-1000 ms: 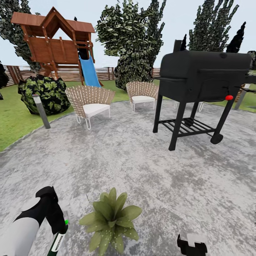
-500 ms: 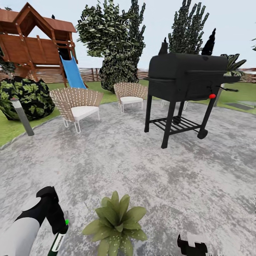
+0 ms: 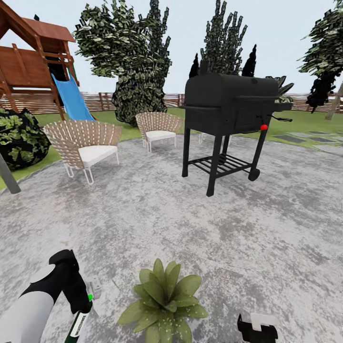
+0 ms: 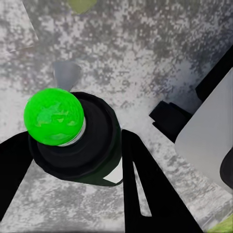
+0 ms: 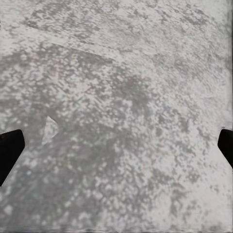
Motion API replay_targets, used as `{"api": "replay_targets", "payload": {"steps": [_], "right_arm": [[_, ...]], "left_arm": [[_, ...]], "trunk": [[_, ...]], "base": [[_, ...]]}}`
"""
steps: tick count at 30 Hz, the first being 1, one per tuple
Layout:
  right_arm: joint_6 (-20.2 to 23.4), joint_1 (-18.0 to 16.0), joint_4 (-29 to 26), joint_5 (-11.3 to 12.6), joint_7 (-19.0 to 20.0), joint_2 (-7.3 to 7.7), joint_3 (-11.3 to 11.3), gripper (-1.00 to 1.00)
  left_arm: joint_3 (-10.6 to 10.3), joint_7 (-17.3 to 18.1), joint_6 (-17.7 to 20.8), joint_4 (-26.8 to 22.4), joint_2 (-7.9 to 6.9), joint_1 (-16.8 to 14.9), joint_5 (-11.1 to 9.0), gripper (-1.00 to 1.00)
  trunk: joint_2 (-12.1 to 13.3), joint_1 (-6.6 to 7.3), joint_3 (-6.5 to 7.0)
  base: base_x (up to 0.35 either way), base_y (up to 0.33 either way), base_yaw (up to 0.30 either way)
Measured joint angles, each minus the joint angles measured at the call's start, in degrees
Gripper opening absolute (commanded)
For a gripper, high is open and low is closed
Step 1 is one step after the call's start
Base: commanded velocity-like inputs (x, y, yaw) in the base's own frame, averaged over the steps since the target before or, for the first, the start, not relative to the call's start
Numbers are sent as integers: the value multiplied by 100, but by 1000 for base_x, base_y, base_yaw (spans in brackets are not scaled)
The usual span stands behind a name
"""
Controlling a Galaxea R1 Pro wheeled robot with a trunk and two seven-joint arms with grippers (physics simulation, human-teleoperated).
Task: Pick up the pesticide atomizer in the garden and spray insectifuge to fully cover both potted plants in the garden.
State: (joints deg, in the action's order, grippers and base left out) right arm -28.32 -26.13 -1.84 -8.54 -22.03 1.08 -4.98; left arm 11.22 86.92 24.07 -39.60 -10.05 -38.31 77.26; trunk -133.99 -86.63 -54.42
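My left gripper (image 3: pixel 80 312) is at the bottom left, shut on the pesticide atomizer (image 3: pixel 76 326), a slim dark green bottle with a white band. In the left wrist view the bottle's bright green tip (image 4: pixel 53 116) and dark body (image 4: pixel 94 148) sit between the black fingers (image 4: pixel 145 189). One potted plant (image 3: pixel 164 297), a low rosette of olive leaves, stands on the grey patio (image 3: pixel 190 224) just right of that gripper. The second plant is out of view. My right gripper (image 3: pixel 257 328) is low at the right, open over bare paving (image 5: pixel 116 121).
A black grill (image 3: pixel 226 114) on wheels stands mid-patio ahead. Two wicker chairs (image 3: pixel 85 143) (image 3: pixel 157 127) sit to its left. A wooden playhouse with a blue slide (image 3: pixel 71 100), a dark shrub (image 3: pixel 19 138) and a grey post (image 3: pixel 7 176) line the left lawn. Stepping stones (image 3: pixel 309 140) lie far right.
The whole head view has swung to the right: grill, chairs and playhouse slid left in the picture, and the plant sits slightly further right. Both arms keep their places in the view.
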Motion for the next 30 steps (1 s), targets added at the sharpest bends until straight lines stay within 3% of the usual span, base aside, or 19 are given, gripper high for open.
{"api": "replay_targets", "payload": {"steps": [9, 19, 25, 27, 30], "right_arm": [[-2, 0, 0, 0, 0, 1, -1, 100], [-4, 0, 0, 0, -1, 5, 0, 100], [-3, -2, 2, 0, -3, -26, 1, 100], [-5, -2, 2, 0, -3, -28, 1, 100], [-6, -1, -2, 0, -3, -9, -1, 100]], "left_arm": [[-5, -2, 4, -9, 0, 0, -3, -100], [37, -16, 21, -8, 10, 0, -1, -100], [24, -12, 28, -22, 22, -8, -24, -100], [31, -35, 170, -25, 45, -30, -34, -100], [40, -67, 259, -18, 277, -62, -54, -100]], "trunk": [[0, -1, 26], [0, -3, 56], [0, 0, 60], [0, 0, 61], [0, 0, 71]], "base": [[-36, 327, -267], [-281, 215, -267], [-109, 106, -61], [-1, 1, -150], [0, 0, -240]]}}
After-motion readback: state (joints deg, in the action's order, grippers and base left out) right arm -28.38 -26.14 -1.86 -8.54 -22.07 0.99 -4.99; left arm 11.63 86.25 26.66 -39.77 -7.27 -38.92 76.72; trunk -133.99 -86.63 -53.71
